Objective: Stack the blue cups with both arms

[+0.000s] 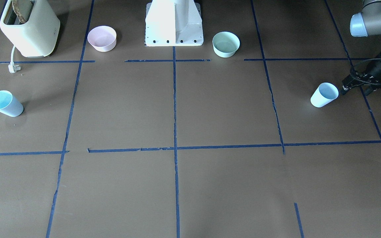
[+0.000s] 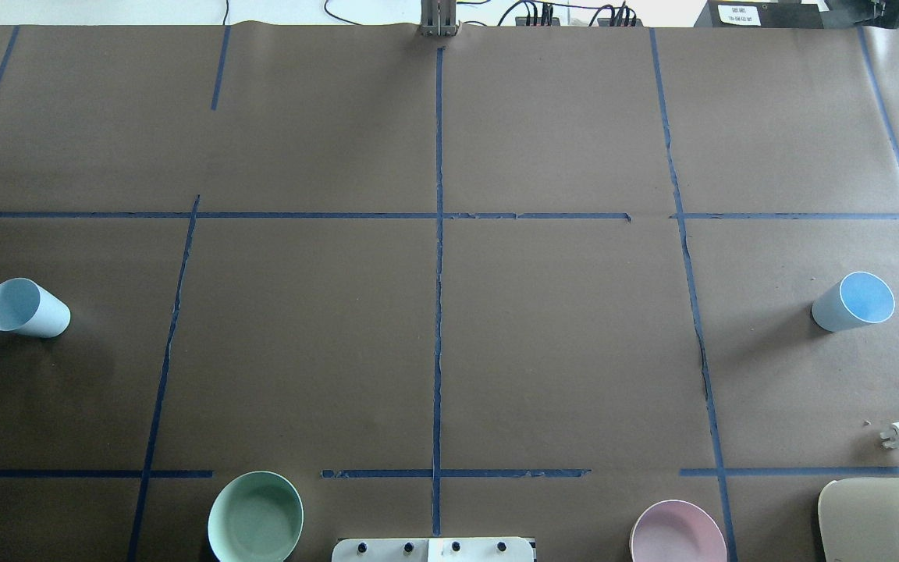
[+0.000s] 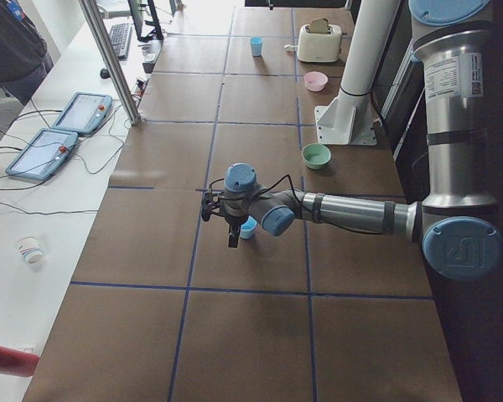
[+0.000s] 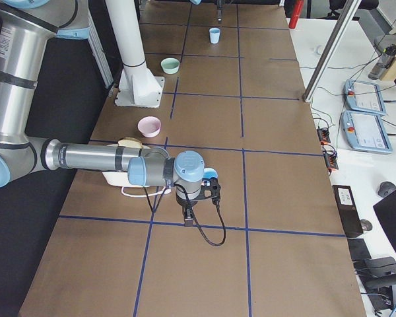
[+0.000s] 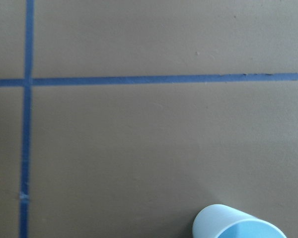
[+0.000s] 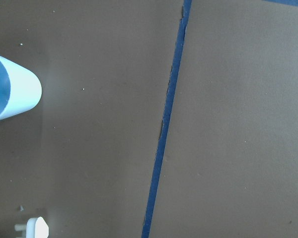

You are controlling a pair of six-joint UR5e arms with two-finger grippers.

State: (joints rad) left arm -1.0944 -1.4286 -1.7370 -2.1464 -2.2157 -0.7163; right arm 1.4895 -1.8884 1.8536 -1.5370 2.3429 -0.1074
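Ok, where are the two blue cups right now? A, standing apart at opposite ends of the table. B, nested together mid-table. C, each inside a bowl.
A: in the overhead view one blue cup stands upright near the left edge and the other blue cup near the right edge, far apart and not nested.

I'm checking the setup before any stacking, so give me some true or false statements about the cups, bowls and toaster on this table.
1. The left pale blue plastic cup and the right pale blue plastic cup stand far apart. True.
2. The wide mint-green bowl holds a cup. False: it is empty.
3. The wide pink bowl sits near the cream toaster. True.
4. The toaster's white plug is in a socket. False: it lies loose, unplugged.
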